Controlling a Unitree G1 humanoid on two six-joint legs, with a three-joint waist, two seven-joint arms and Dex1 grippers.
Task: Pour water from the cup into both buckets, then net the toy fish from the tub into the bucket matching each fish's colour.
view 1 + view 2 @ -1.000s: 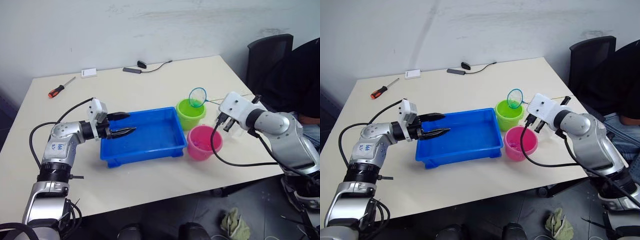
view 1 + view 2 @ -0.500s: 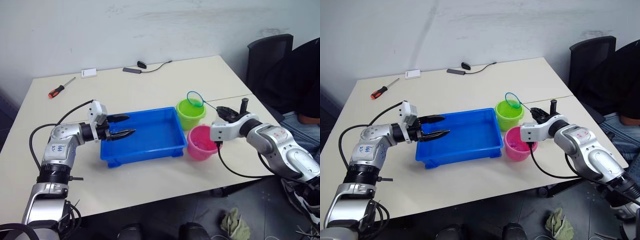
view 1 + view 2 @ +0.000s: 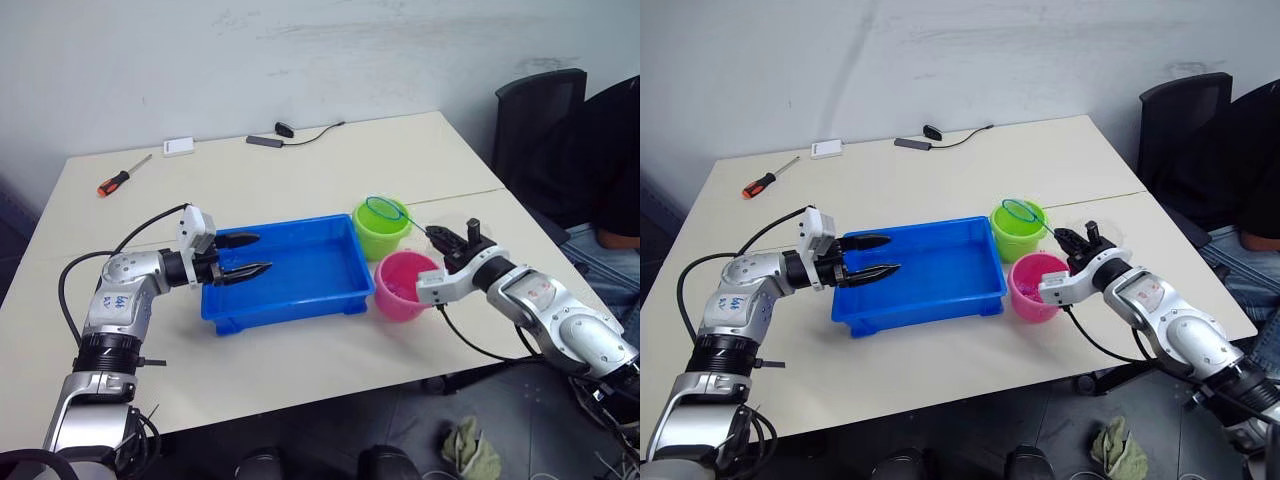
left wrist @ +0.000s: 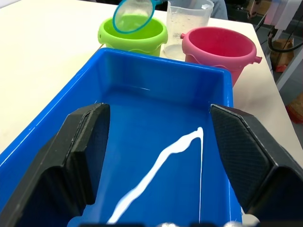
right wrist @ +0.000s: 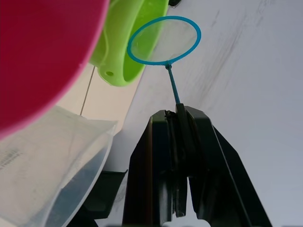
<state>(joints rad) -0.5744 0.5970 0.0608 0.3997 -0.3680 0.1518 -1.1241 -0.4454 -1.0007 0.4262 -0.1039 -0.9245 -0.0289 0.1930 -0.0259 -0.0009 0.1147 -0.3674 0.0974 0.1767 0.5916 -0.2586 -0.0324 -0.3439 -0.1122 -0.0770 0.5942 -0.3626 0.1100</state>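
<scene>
A: Netting looks nearly finished; we see no fish in the blue tub (image 4: 142,75).
B: Right pincer (image 5: 177,124) pinches the net (image 5: 163,40) over the green bucket (image 3: 381,229); left pincer (image 4: 161,156) spread above the tub.

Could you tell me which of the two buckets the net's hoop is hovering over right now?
The lime green bucket, farther back; the blue-rimmed net sits above its mouth, while the pink bucket nearer the robot has nothing over it.
</scene>
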